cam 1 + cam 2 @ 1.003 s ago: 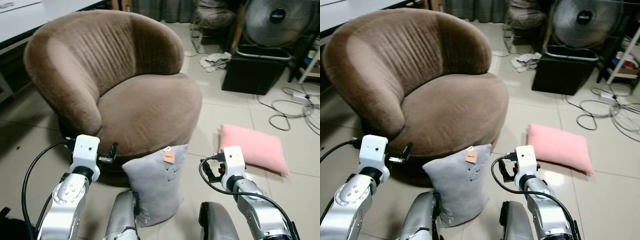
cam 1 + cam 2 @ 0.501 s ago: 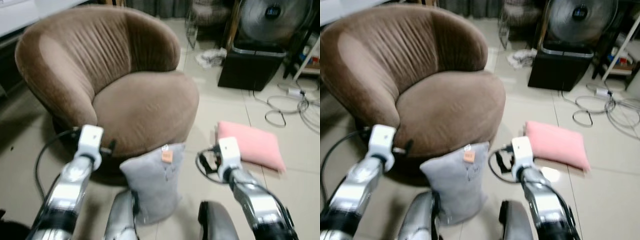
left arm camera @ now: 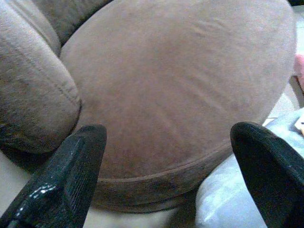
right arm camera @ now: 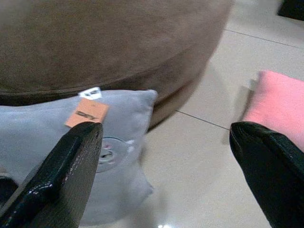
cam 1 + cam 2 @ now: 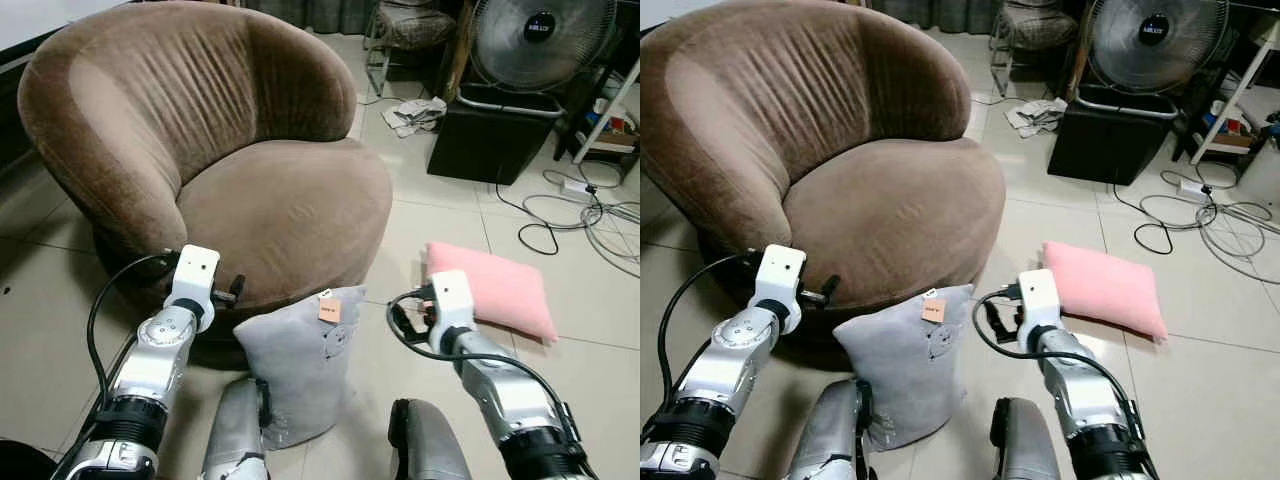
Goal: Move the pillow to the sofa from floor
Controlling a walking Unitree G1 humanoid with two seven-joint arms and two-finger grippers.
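A grey pillow (image 5: 298,358) with an orange tag stands upright on the tiled floor, leaning on the front of the round brown sofa (image 5: 285,210). A pink pillow (image 5: 492,288) lies flat on the floor to the right. My left gripper (image 3: 167,129) is open, held left of the grey pillow and facing the sofa seat (image 3: 180,80). On the other side of that pillow my right gripper (image 4: 166,127) is open and empty, between the grey pillow (image 4: 61,156) and the pink one (image 4: 278,102).
A black box (image 5: 487,140) with a fan (image 5: 540,35) on it stands at the back right. Loose cables (image 5: 575,215) trail over the floor beside it. Crumpled paper (image 5: 418,115) lies near a chair behind the sofa. My knees (image 5: 235,440) flank the grey pillow.
The head view has shifted and was blurred half a second ago. Both arms reach a little further forward beside the grey pillow. Neither pillow has moved.
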